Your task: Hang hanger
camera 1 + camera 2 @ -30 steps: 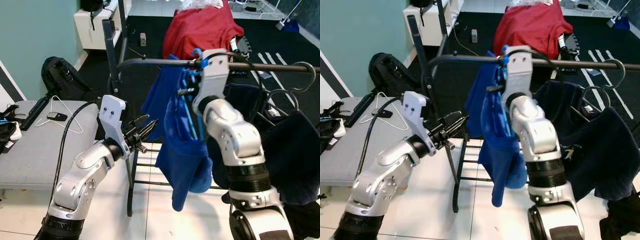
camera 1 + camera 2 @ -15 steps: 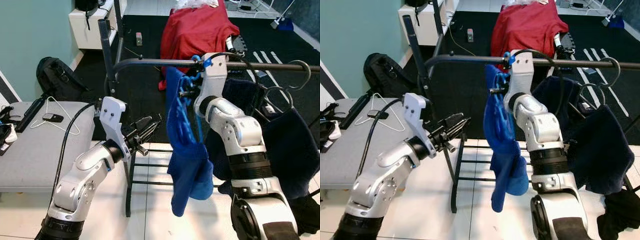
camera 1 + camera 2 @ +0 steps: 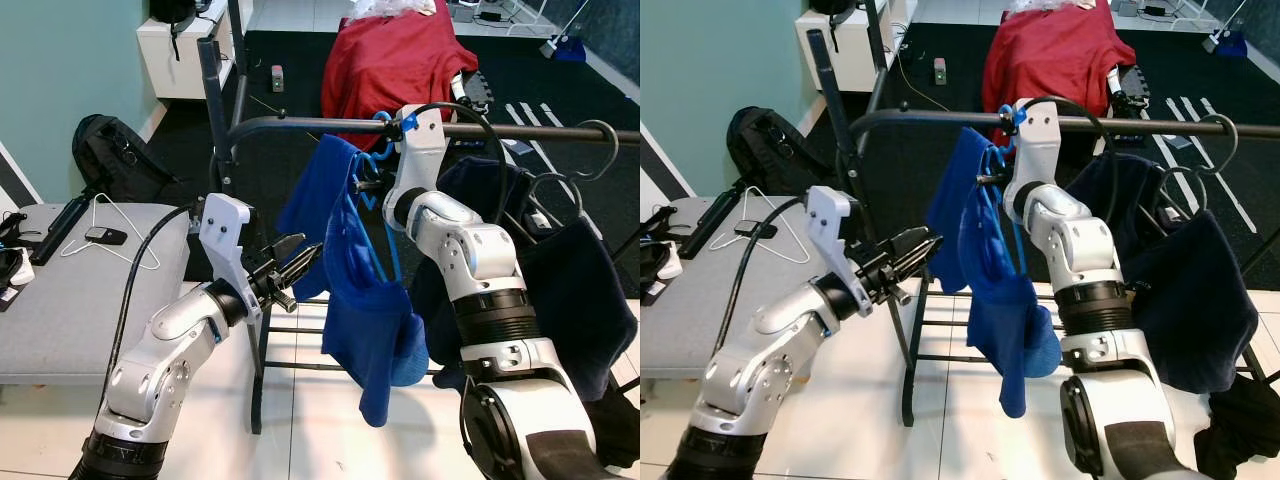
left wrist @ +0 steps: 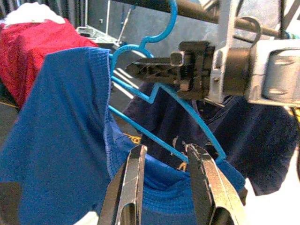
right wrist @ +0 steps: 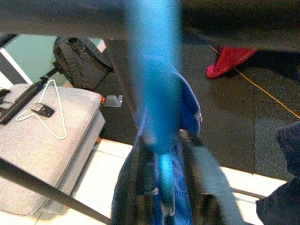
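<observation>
The blue hanger (image 3: 372, 170), carrying a blue shirt (image 3: 352, 290), has its hook up at the dark rail (image 3: 300, 124) of the clothes rack. The right gripper (image 4: 140, 69) is clamped on the hanger just below the hook. The left gripper (image 3: 296, 260) hovers near the shirt's left side, its fingers slightly apart. Dark clothes (image 3: 570, 300) hang to the right. A grey bench (image 3: 70, 290) with a white hanger (image 3: 120, 235) stands left, over white tiles (image 3: 300, 420); a red cloth (image 3: 395, 60) lies far behind.
</observation>
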